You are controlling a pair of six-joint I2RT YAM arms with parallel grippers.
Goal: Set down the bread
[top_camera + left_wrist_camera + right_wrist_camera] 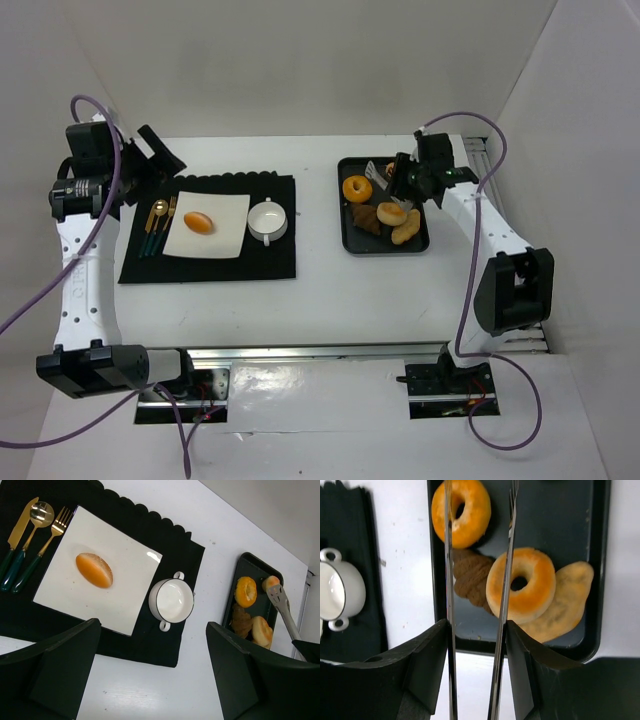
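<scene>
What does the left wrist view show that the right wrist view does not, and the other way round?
Only the left wrist view: the white square plate with an oval bun on it, the gold cutlery, and the left gripper, open. Only the right wrist view: both fingers of the right gripper closed on the tongs, and a long pale bun partly hidden by the paler ring bread. Both: the white cup, the black tray, the orange ring bread, the brown piece, the tongs.
</scene>
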